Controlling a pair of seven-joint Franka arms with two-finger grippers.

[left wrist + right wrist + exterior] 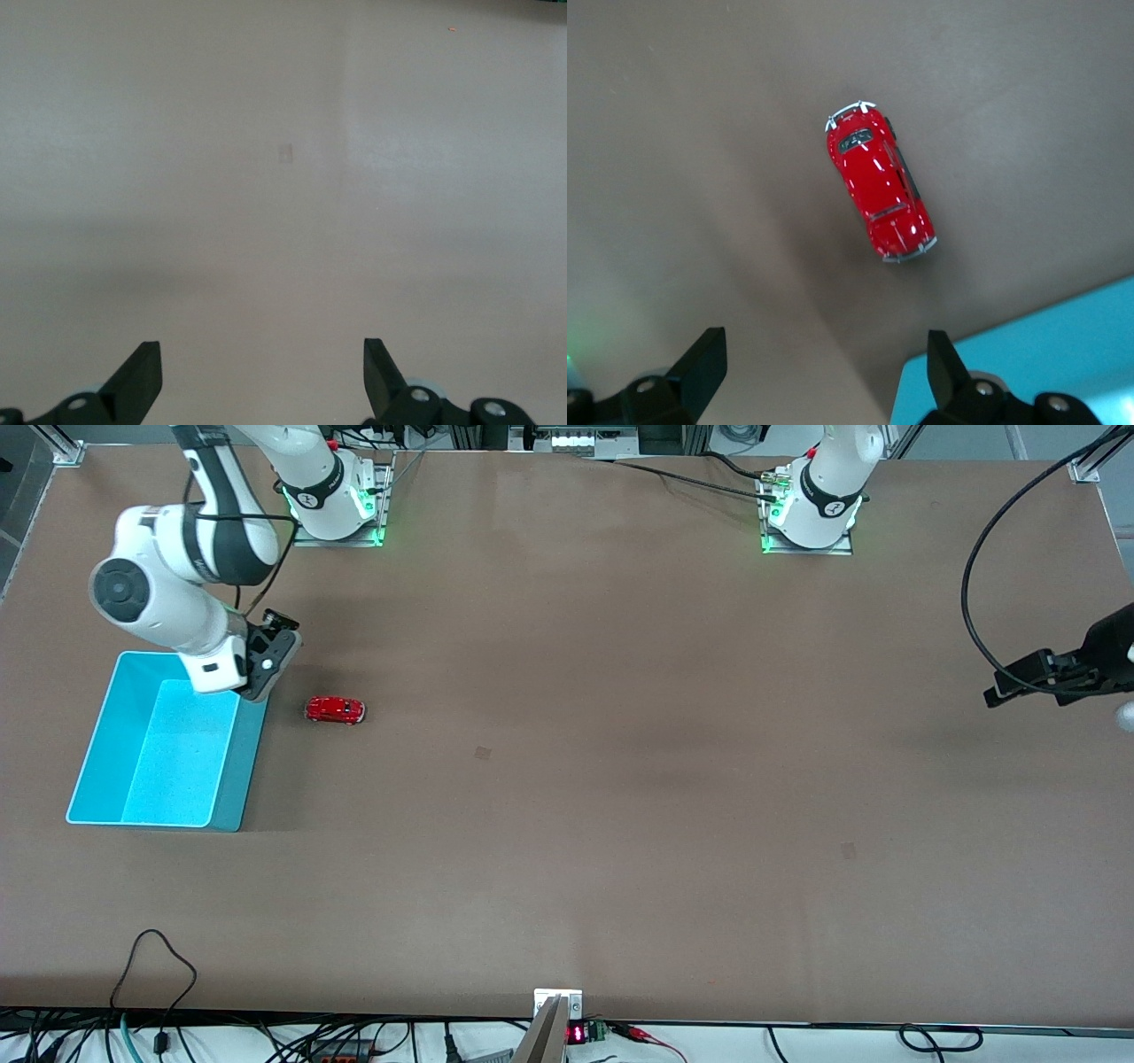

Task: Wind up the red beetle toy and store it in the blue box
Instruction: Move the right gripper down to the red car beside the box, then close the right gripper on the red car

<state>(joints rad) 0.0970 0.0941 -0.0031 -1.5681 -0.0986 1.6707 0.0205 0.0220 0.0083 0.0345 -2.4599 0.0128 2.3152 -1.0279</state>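
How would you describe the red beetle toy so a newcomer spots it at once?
Start at the blue box at the right arm's end of the table. Beside it, toward the table's middle, the red beetle toy sits on bare tabletop. It is the only glossy red thing there, tiny, rounded, silver-trimmed.

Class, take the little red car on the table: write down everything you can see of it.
The red beetle toy is a tiny glossy car with a rounded body, silvery bumpers, dark windows and wheels; it looks like painted metal or plastic. It stands on its wheels on the brown table, beside the blue box but apart from it. Nothing grips it: the right claw hangs open above it.
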